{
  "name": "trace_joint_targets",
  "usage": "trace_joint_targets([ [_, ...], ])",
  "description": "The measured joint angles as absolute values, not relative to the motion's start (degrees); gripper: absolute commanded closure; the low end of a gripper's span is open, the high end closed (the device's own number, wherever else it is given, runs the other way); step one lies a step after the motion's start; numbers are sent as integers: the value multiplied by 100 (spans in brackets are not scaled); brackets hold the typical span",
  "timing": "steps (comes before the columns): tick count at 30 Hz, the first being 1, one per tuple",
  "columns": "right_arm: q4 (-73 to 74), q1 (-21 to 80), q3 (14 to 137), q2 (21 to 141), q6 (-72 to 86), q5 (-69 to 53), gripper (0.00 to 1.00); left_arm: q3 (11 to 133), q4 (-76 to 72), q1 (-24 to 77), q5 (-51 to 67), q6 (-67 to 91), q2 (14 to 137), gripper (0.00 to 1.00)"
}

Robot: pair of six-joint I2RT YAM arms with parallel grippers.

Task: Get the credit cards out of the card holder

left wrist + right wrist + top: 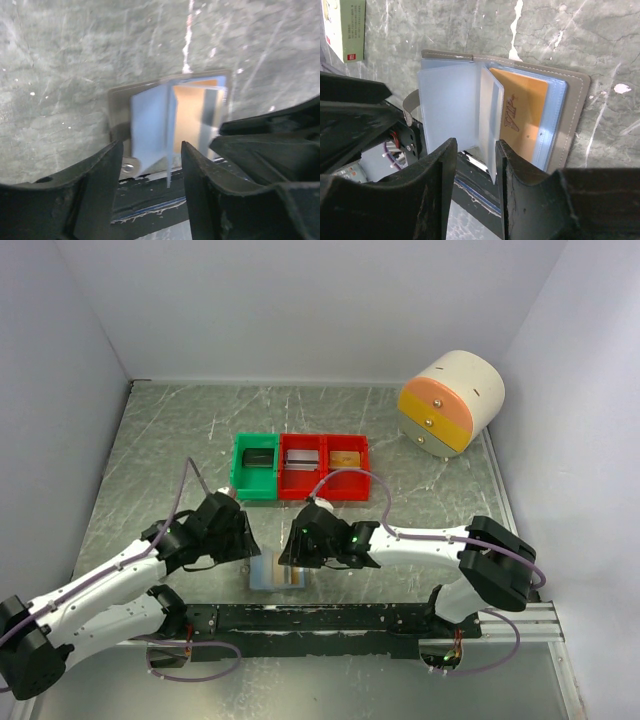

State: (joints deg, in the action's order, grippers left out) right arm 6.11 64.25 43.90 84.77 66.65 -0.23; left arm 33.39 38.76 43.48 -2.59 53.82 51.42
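Grey card holder [272, 576] is lying open at the counter's [150, 440] near edge between both arms, its orange credit card [522, 115] sitting pocketed on the right claw's [476, 147] side, while that claw and the left claw [152, 150] are hovering part-open over an upright pocket leaf [490, 120].

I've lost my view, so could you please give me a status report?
Both open, left gripper and right gripper, at card holder. Orange credit card in its pocket. Pocket leaf upright between right jaws.

Holder: flat grey folding card holder [278, 575] lies open at grey marble-patterned table [150, 440] near edge.
Card: orange-tan credit card [520, 110] inside its pocket.
Behind: row of three plastic bins [303, 438].
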Motion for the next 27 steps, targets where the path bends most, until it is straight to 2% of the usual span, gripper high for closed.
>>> trace_joint_targets([
  [6,395,6425,4217,8462,6764,-40,63,3708,3975,4351,-405,5384,5054,38],
  [11,237,6425,4154,8455,6847,-67,63,3656,3846,4351,-255,5395,4871,50],
  [15,128,6425,4152,8455,6890,-71,63,3260,3267,4351,211,5448,4654,68],
  [20,-78,6425,4012,8401,6984,-75,63,2729,2810,4353,622,5651,5006,71],
  [23,-191,6425,3968,8396,7028,-119,63,2403,2604,4355,711,5778,5107,78],
  [27,-414,6425,3968,8409,7081,-239,63,2180,2421,4355,718,5885,5384,79],
])
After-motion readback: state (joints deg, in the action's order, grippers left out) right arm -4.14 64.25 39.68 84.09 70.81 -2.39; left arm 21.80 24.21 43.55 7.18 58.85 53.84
